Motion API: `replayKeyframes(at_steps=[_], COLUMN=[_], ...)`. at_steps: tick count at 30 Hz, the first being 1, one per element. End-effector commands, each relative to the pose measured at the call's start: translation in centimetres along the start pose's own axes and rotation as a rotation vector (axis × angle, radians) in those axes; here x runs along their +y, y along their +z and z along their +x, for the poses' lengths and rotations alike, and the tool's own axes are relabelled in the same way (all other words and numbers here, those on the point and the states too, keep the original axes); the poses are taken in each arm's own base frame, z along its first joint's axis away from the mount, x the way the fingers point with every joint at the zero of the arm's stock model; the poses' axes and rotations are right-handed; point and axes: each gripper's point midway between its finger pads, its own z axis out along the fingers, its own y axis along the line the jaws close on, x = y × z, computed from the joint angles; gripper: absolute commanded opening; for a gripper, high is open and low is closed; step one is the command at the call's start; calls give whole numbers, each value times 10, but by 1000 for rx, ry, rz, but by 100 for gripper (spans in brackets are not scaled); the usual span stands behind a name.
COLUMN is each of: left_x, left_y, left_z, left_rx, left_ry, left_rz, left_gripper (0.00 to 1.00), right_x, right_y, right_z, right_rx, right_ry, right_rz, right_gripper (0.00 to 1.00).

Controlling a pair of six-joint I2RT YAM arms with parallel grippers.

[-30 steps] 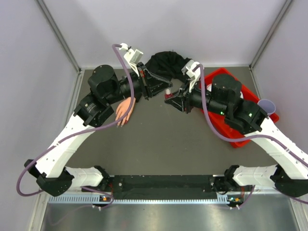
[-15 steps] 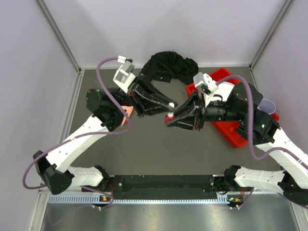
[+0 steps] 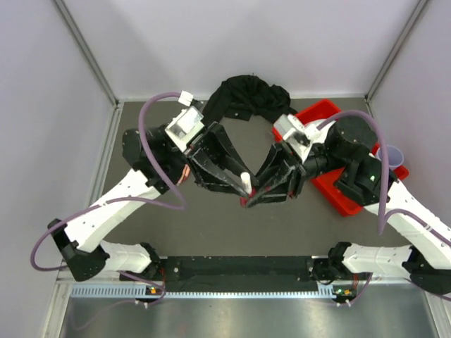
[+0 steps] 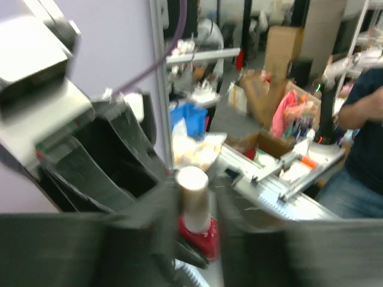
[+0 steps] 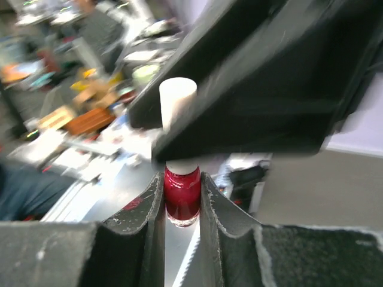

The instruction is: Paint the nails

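1. The polish bottle [image 5: 181, 203] is the container at the centre. It is small, its glass is deep red all the way up, and a white cap [image 5: 178, 98] sits on top.
2. The right hand [image 5: 181, 179] is clamped on the glass body, with one finger touching each side.
3. The left hand [image 4: 192, 194] has a finger on either side of the cap. Motion blur hides whether they pinch it, so I cannot tell if this hand grips.
4. A red tray [image 3: 320, 110] lies at the right rear of the tabletop [image 3: 211, 239], mostly under the right arm, so its contents are hidden. A lavender cup [image 3: 390, 152] stands just beside the tray's right edge, and I cannot make out what is inside it.
5. The mannequin hand [image 3: 184, 172] shows only as a peach sliver under the left arm, to the left of the bottle. Its black sleeve [image 3: 246, 98] is bunched by the back wall. The nails are covered by that arm and appear in no view.
6. Only the top view shows the tray, the cup, the sleeve and the two arms meeting tip to tip, though there the bottle is just a white dot and a red fleck.
7. Only the right wrist view shows the grip on the glass sharply. The left wrist view shows the cap and the red shoulder below it, both blurred.
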Motion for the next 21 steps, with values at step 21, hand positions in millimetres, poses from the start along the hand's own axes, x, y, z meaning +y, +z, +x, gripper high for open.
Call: replayKeyframes(at_steps=[21], left_x=[97], left_y=[-127], left_z=[-31], left_rx=[-46], left_ry=[95], left_rz=[-974], left_gripper=[72], right_x=[-124], right_y=[-56], right_z=[-20], right_rx=[-3], right_ry=[-126], right_rz=[778], right_gripper=[0])
